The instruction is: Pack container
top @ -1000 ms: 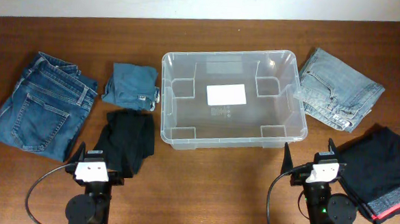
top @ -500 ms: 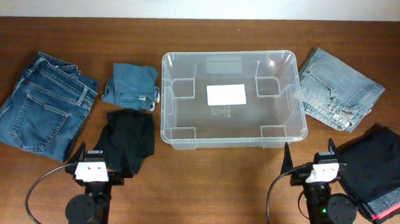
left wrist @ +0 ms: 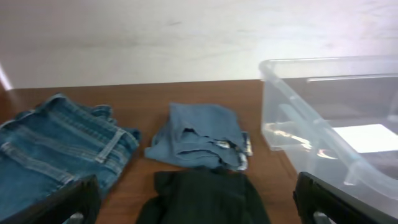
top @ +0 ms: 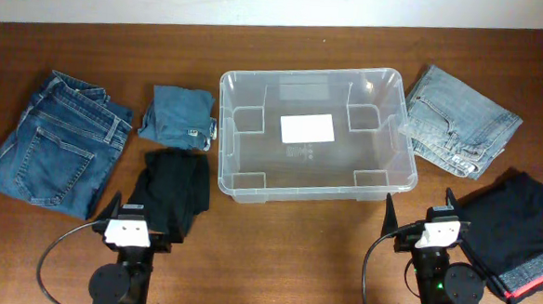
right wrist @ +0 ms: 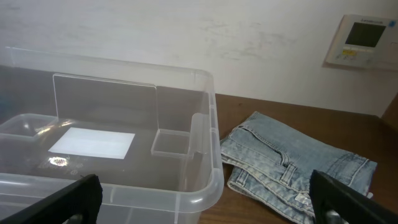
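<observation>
Container [top: 307, 193] just ahead-left of right gripper [top: 418, 204]

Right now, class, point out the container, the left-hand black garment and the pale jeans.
container [top: 299, 163], overhead view, bare base.
black garment [top: 172, 189], overhead view, its middle.
pale jeans [top: 459, 125], overhead view, its middle.
</observation>
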`<control>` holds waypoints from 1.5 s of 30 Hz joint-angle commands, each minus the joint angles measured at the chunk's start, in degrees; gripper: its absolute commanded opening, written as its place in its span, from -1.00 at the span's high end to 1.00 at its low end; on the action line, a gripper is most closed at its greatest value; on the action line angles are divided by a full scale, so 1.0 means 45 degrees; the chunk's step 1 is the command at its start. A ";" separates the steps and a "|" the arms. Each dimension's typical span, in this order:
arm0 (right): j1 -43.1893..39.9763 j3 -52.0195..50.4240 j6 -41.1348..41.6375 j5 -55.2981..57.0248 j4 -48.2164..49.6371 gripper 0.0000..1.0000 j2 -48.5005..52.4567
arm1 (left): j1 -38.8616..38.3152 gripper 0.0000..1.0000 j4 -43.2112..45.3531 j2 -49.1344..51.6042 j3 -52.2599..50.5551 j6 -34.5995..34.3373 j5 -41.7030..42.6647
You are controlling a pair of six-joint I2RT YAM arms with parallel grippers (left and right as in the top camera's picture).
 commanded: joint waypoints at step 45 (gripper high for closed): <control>-0.0107 -0.0078 0.0131 -0.0058 -0.0024 -0.97 -0.0131 | 0.0253 -0.99 -1.1681 1.1594 1.7452 -0.6975 -0.4770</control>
